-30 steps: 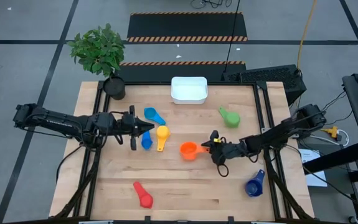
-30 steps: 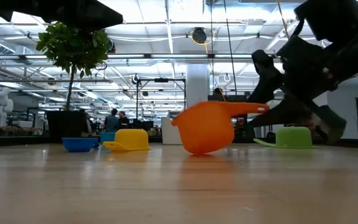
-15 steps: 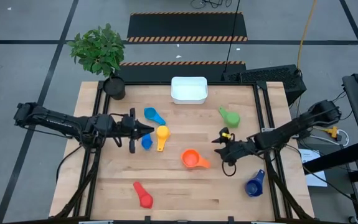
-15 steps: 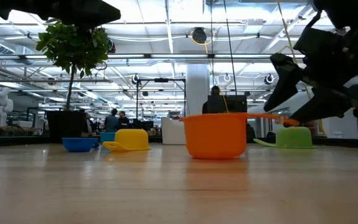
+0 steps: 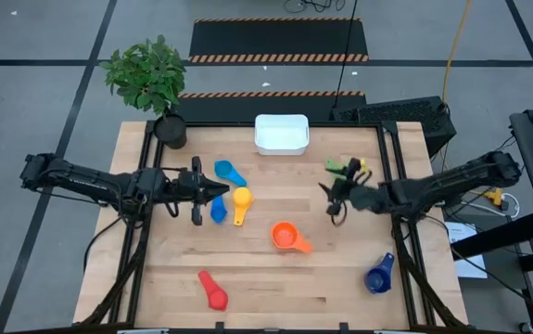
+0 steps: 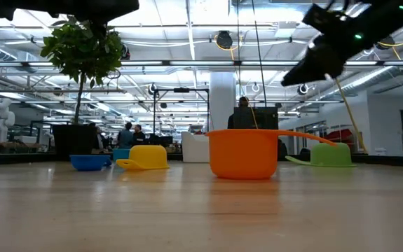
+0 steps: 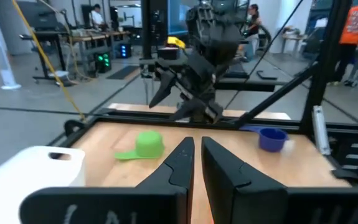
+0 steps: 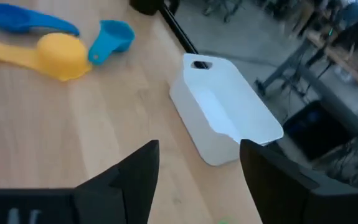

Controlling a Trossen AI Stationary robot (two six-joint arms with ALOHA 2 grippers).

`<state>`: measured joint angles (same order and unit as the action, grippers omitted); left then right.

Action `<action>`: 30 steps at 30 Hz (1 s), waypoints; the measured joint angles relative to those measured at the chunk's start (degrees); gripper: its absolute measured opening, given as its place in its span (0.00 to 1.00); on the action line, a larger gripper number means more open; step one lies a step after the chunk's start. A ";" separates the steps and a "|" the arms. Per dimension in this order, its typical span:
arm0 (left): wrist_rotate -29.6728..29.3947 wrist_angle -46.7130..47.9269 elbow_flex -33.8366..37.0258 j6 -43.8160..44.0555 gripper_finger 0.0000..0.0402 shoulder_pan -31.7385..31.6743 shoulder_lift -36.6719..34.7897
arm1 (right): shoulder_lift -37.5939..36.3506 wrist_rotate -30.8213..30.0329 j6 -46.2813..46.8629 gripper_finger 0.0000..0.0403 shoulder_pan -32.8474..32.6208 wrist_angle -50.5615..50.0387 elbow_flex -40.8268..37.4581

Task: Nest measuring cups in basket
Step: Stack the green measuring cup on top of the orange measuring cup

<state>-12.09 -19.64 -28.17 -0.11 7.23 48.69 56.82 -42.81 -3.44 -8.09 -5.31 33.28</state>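
Note:
The orange cup (image 5: 285,236) (image 6: 243,152) stands upright on its base mid-table, with its handle toward the right. My right gripper (image 5: 329,199) (image 8: 197,165) is open and empty. It hovers high beside the green cup (image 5: 341,171) (image 6: 331,154) and looks toward the white basket (image 5: 281,133) (image 8: 228,118) at the far edge. My left gripper (image 5: 222,191) (image 7: 197,155) is shut and waits between the light blue cup (image 5: 229,173), the blue cup (image 5: 218,211) and the yellow cup (image 5: 240,199). The red cup (image 5: 212,289) and the dark blue cup (image 5: 378,275) lie near the front edge.
A potted plant (image 5: 155,79) stands at the table's far left corner. Bare wood lies between the orange cup and the basket. Black frame rails run along the table's left and right sides.
My right gripper has let go of the orange cup's handle, risen well above the table and moved toward the far edge, beside the green cup. The orange cup, tilted in the hold before, has settled upright on the table slightly nearer the front.

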 joint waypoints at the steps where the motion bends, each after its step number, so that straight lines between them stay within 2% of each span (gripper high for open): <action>1: 0.07 0.00 0.01 -0.70 0.08 -0.54 -0.01 | 0.70 1.71 1.04 0.52 2.06 -1.55 2.06; 4: 2.33 0.55 -0.33 -2.36 0.08 -2.36 0.02 | 3.32 7.51 5.93 0.50 8.09 -7.13 8.74; 8: 7.42 2.97 -3.01 -3.96 0.08 -4.91 0.00 | 8.41 12.99 6.04 0.49 15.06 -15.35 17.59; 12: 7.85 6.38 -4.34 -4.02 0.08 -6.82 -0.01 | 15.41 22.49 5.79 0.49 23.25 -27.46 26.62; 16: 7.92 8.20 -4.28 -2.02 0.08 -7.99 0.02 | 22.78 31.99 0.46 0.49 30.05 -34.62 32.54; 20: 8.02 6.84 -4.26 -0.20 0.08 -8.23 0.02 | 28.72 38.84 -3.91 0.49 35.25 -37.70 36.33; 23: 8.10 5.79 -4.26 0.05 0.08 -8.23 -0.01 | 31.99 41.72 -4.68 0.49 38.24 -39.55 38.72; 30: 8.12 5.73 -4.26 -3.18 0.08 -8.70 -0.01 | 33.57 41.69 -4.19 0.49 43.34 -40.99 39.73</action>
<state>-3.96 -13.91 -32.42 -3.29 -1.47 48.69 90.39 -1.12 -7.64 35.25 -46.30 73.01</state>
